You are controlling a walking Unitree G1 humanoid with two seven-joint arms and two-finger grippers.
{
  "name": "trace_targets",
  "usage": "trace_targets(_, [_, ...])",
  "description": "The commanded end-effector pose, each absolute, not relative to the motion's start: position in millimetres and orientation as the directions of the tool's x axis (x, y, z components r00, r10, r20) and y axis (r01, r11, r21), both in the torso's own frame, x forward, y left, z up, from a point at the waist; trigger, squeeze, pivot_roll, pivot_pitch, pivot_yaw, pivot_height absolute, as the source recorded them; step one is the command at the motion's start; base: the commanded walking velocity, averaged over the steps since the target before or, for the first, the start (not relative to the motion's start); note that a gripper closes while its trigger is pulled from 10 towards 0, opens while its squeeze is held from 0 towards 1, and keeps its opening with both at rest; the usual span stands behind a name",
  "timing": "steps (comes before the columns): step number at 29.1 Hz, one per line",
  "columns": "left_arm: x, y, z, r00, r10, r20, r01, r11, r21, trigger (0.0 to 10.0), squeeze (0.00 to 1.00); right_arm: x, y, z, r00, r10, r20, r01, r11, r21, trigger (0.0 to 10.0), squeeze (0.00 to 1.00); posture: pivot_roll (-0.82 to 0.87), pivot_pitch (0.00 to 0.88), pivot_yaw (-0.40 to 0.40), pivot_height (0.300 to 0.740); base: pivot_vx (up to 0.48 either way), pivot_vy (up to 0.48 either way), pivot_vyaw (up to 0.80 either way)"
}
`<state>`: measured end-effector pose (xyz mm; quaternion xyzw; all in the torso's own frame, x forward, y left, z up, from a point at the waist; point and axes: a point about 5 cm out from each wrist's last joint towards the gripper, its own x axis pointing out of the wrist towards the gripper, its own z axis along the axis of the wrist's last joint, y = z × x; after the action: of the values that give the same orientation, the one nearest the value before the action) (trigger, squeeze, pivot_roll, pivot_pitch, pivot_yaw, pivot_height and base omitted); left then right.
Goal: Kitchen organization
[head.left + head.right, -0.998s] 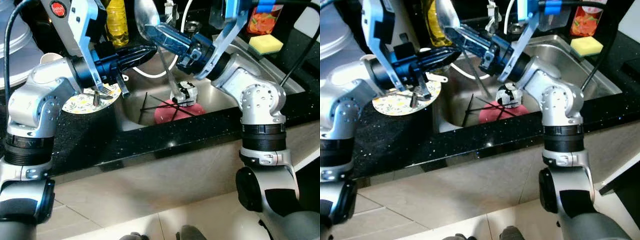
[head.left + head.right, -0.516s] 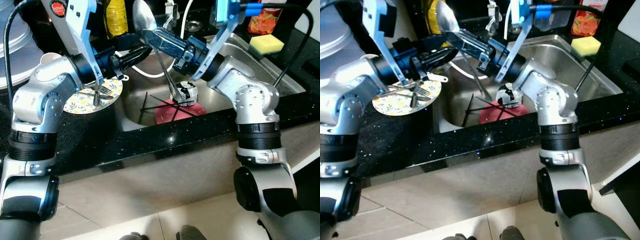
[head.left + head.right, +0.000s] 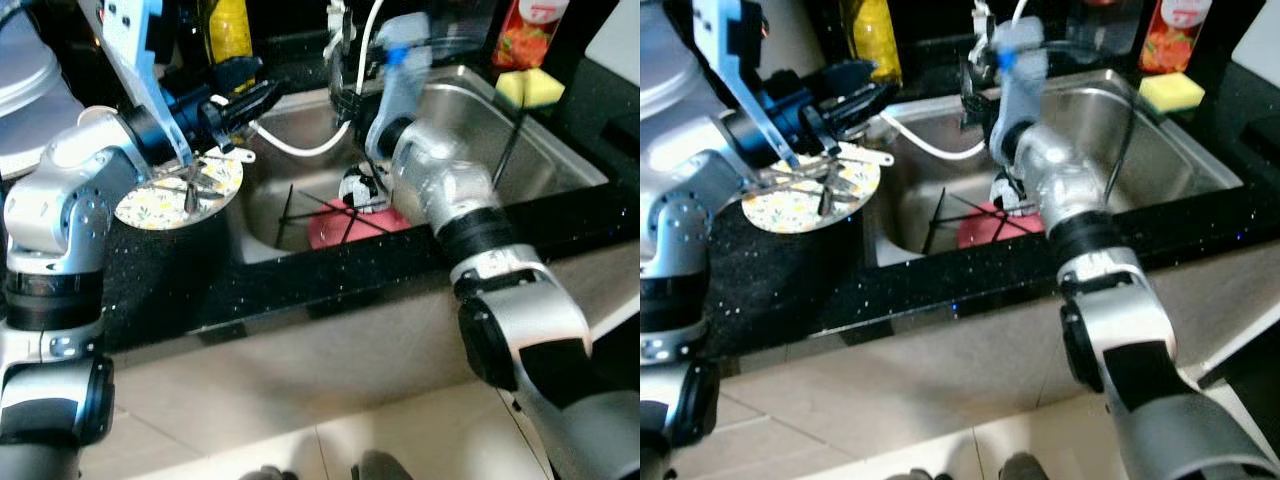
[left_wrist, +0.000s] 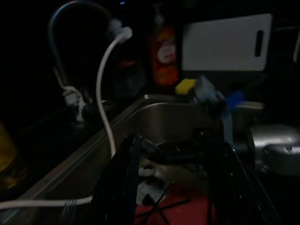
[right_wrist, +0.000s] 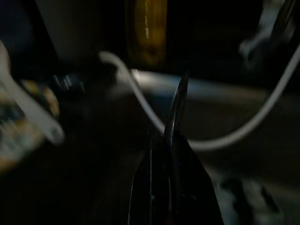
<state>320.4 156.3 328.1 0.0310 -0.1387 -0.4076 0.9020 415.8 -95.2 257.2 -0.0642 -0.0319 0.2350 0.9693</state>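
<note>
Right now your right tool (image 5: 173, 154) is clenched on a spoon (image 5: 177, 108), edge-on between its fingers, above the sink (image 3: 540, 140). Your left tool (image 3: 250, 100) hovers over the floral plate (image 3: 150, 205) on the bench (image 3: 170, 290), where forks (image 3: 855, 155) lie; you cannot tell its finger state.

Black speckled counter (image 3: 250, 290), beige floor tiles (image 3: 250, 440).
</note>
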Motion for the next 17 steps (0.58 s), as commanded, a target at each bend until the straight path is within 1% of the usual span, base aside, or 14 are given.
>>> trace_targets(1, [320.6, 163.5, 324.6, 0.663, -0.723, 0.192, 0.703, 0.69, 0.172, 10.0, 0.0, 414.7, -89.0, 249.8, 0.886, 0.463, 0.026, -0.45, 0.871, -0.197, 10.0, 0.0, -0.05, 0.09, 0.034, 0.74, 0.0, 0.0, 0.0])
trace_targets(2, [319.2, 165.5, 322.4, 0.677, -0.71, 0.193, 0.692, 0.704, 0.161, 10.0, 0.0, 411.7, -84.2, 231.6, 0.883, 0.47, -0.008, -0.458, 0.857, -0.236, 10.0, 0.0, -0.04, 0.09, 0.031, 0.74, 0.0, 0.0, 0.0])
trace_targets(4, [318.6, 166.1, 321.6, 0.681, -0.706, 0.194, 0.689, 0.707, 0.156, 10.0, 0.0, 410.4, -82.4, 225.8, 0.879, 0.477, -0.017, -0.467, 0.852, -0.236, 10.0, 0.0, -0.04, 0.09, 0.031, 0.74, 0.0, 0.0, 0.0])
trace_targets(5, [317.6, 166.7, 320.0, 0.688, -0.699, 0.195, 0.684, 0.714, 0.15, 10.0, 0.0, 408.8, -79.9, 218.2, 0.872, 0.49, -0.024, -0.481, 0.844, -0.237, 10.0, 1.0, -0.04, 0.09, 0.026, 0.74, 0.0, 0.0, 0.0])
trace_targets(9, [316.3, 166.5, 317.7, 0.697, -0.69, 0.196, 0.676, 0.723, 0.143, 10.0, 0.0, 408.6, -80.6, 219.4, 0.865, 0.501, 0.017, -0.484, 0.843, -0.235, 10.0, 1.0, -0.05, 0.087, 0.022, 0.74, 0.0, 0.0, 0.0])
trace_targets(11, [315.7, 166.5, 317.6, 0.7, -0.686, 0.199, 0.672, 0.727, 0.141, 10.0, 0.0, 412.1, -89.5, 244.3, 0.877, 0.467, 0.114, -0.428, 0.867, -0.256, 10.0, 1.0, -0.05, 0.086, 0.019, 0.74, 0.0, 0.0, 0.0])
trace_targets(12, [315.6, 167.0, 317.7, 0.702, -0.683, 0.2, 0.669, 0.729, 0.141, 10.0, 0.0, 413.4, -94.1, 258.1, 0.878, 0.45, 0.163, -0.401, 0.877, -0.265, 10.0, 0.9, -0.05, 0.086, 0.019, 0.74, 0.0, 0.0, 0.0])
trace_targets(13, [315.5, 167.3, 317.8, 0.704, -0.681, 0.201, 0.667, 0.731, 0.141, 10.0, 0.0, 413.8, -97.0, 266.7, 0.877, 0.44, 0.193, -0.384, 0.883, -0.269, 10.0, 0.9, -0.05, 0.086, 0.019, 0.74, 0.0, 0.0, 0.0])
trace_targets(14, [315.2, 168.3, 317.9, 0.707, -0.677, 0.202, 0.664, 0.735, 0.139, 10.0, 0.0, 413.4, -102.2, 284.7, 0.865, 0.428, 0.261, -0.359, 0.892, -0.273, 10.0, 0.0, -0.05, 0.085, 0.021, 0.74, 0.0, 0.0, 0.0])
trace_targets(17, [315.5, 170.7, 318.3, 0.714, -0.669, 0.205, 0.656, 0.742, 0.136, 10.0, 0.0, 408.9, -115.6, 319.4, 0.833, 0.399, 0.383, -0.311, 0.911, -0.271, 10.0, 0.0, -0.06, 0.086, 0.028, 0.74, 0.0, 0.0, 0.0])
